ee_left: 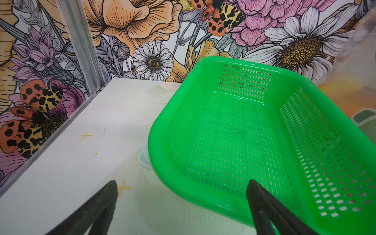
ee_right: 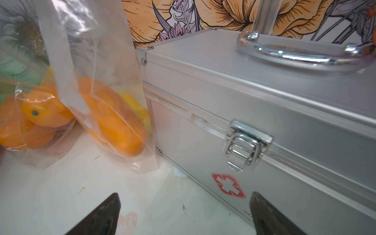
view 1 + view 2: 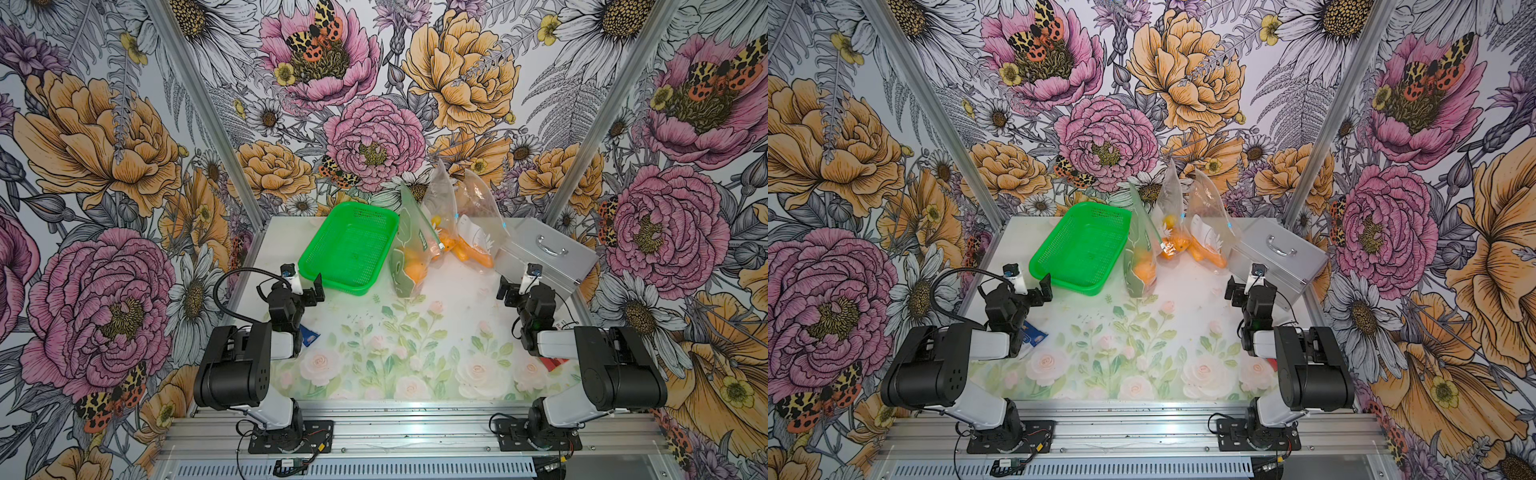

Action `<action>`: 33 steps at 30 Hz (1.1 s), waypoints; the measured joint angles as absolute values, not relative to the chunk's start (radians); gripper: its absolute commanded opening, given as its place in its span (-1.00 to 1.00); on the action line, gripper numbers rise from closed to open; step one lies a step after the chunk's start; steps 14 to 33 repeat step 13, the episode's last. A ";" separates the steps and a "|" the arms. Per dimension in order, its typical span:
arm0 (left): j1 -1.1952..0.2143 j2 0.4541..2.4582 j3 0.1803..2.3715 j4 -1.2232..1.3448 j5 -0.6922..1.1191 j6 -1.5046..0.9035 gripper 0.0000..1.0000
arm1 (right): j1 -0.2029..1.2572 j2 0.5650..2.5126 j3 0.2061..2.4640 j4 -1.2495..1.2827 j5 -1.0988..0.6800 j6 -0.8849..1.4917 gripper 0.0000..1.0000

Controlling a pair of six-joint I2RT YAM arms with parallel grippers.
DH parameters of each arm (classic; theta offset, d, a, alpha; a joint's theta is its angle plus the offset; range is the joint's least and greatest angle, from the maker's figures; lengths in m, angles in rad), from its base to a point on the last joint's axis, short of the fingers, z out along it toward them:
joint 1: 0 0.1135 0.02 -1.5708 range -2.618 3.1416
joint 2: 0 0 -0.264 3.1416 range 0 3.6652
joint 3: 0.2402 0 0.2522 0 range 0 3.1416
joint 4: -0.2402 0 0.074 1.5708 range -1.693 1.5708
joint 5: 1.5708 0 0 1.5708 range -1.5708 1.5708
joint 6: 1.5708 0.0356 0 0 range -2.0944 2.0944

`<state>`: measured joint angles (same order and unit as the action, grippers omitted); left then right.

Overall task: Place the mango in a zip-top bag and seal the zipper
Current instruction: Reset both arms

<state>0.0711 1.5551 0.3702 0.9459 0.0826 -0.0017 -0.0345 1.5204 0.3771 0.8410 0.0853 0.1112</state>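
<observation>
Green basket (image 3: pixel 348 249) and silver first-aid case (image 3: pixel 536 258), apart

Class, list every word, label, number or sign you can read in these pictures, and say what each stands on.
No whole word reads clearly.
Red cross sign, no letters: front of the silver case.
Red lettering beneath it: cut off, unreadable.
Faint print on the clear bag: too blurred.
Green label on the printed bag: too small.

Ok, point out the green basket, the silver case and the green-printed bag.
green basket (image 1: pixel 234 142): left wrist view, bare mesh floor.
silver case (image 2: pixel 264 97): right wrist view, lid's front face.
green-printed bag (image 3: pixel 405 249): in a top view, printed front panel.
</observation>
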 measured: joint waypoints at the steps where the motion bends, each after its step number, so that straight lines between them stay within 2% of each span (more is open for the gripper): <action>1: 0.070 1.555 0.370 0.946 0.083 -0.002 0.97 | -0.031 1.520 0.377 0.838 0.086 0.110 0.99; 33: 0.063 1.555 0.370 0.940 0.076 -0.001 0.97 | -0.029 1.520 0.377 0.827 0.100 0.110 0.99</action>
